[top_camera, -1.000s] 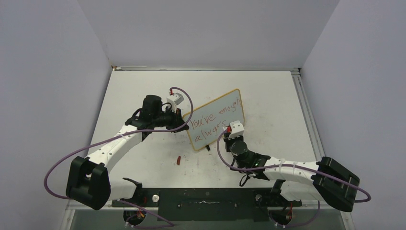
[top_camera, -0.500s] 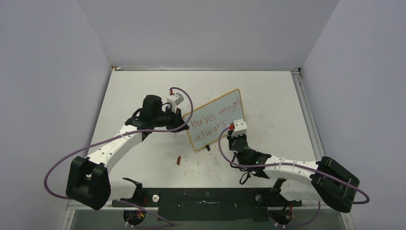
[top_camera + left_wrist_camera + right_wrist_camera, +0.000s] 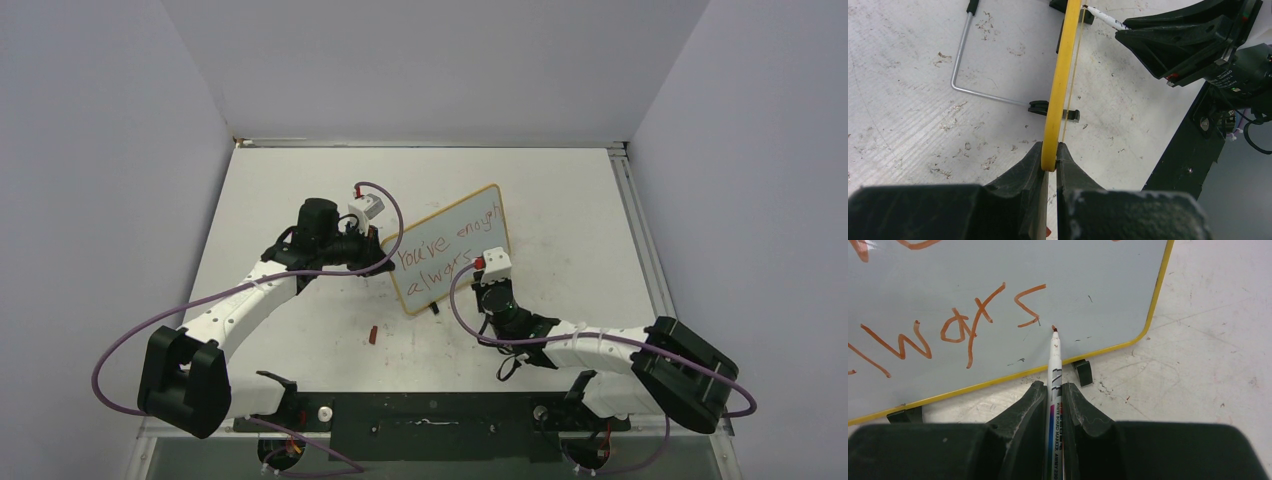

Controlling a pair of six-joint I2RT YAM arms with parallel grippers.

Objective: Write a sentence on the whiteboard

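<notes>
The whiteboard (image 3: 452, 240) stands tilted on the table, with a white-grey face and a yellow rim. The sentence (image 3: 446, 257) runs across it in two lines of red handwriting. My left gripper (image 3: 1049, 150) is shut on the board's yellow rim (image 3: 1062, 70) at its left end. My right gripper (image 3: 1050, 387) is shut on a white marker (image 3: 1054, 365). The marker's red tip is at the board's face (image 3: 998, 270), just right of the last red letters (image 3: 963, 332), near the lower right corner. I cannot tell whether the tip touches the board.
A small red cap (image 3: 371, 334) lies on the table in front of the board. A bent wire stand (image 3: 964, 65) and black clip feet (image 3: 1082, 372) hold the board up. Grey walls close in the table on three sides.
The right arm's forearm and elbow have swung a little to the left, and the marker has edged slightly along the board. The left arm and the board have not moved.
</notes>
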